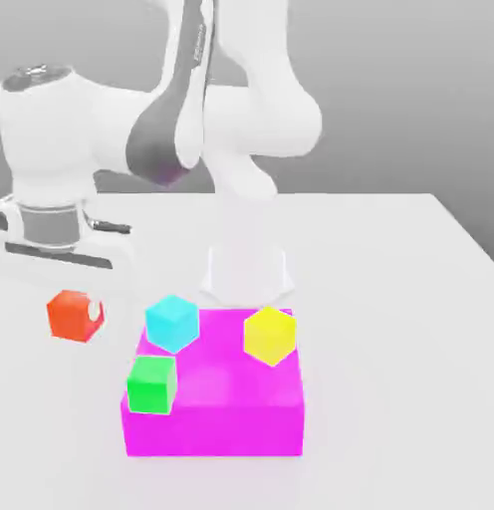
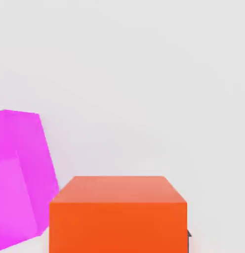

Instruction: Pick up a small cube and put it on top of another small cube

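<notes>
As it stands at the exterior view's left, arm [image 1: 52,129]: white, bending down from the high middle and ending low over the surface, right above the red cube.
Pincer [image 1: 80,299]: down at the red cube, and whether it's apart or clamped on that cube, I cannot tell.
Red cube [image 1: 74,316]: there it is, furthest toward the exterior view's left, on its own on the white surface, well apart from the magenta block. A small white patch overlaps its right face. In the hand view it looms up close [image 2: 117,212], orange, top face and one side showing.
Green cube [image 1: 151,383]: at the block's near left corner, on the top face, hugging the edge.
Cyan cube [image 1: 172,323]: at the block's far left corner, turned so one edge faces us, just apart from the green one.
Magenta block [image 1: 231,418]: big, flat and square, carrying three small cubes. In the hand view one corner of it [image 2: 20,178] sits beside the red cube with no gap of bare surface between.
Yellow cube [image 1: 269,335]: at the block's far right, also turned edge-on, well apart from cyan and green.
Surface [image 1: 410,299]: plain white, stretching off to the exterior view's right.
</notes>
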Tool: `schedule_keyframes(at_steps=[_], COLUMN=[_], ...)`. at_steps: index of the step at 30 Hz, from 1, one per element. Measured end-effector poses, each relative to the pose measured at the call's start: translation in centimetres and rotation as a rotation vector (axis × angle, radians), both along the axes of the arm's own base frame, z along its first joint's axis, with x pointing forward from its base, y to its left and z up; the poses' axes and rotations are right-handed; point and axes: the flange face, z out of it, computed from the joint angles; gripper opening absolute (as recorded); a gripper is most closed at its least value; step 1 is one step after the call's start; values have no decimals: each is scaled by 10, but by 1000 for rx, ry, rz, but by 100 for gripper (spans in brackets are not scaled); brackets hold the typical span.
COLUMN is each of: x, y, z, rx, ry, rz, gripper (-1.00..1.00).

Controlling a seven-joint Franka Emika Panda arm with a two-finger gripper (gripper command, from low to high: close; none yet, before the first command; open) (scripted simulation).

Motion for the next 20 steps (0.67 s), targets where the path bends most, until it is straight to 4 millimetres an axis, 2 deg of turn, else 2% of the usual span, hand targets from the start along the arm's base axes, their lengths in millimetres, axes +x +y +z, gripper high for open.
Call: schedule_keyframes(at_steps=[5, 10, 12, 16, 17, 20], x=[-19, -41, -44, -45, -46, -46], y=[40, 78, 84, 86, 86, 86], z=[25, 41, 31, -8, -17, -17], rx=[6, 27, 31, 30, 30, 30], ry=[-12, -23, -24, -24, -24, -24], rz=[-132, -258, -280, -286, -287, -287], gripper=[-100, -100, -100, -100, 100, 100])
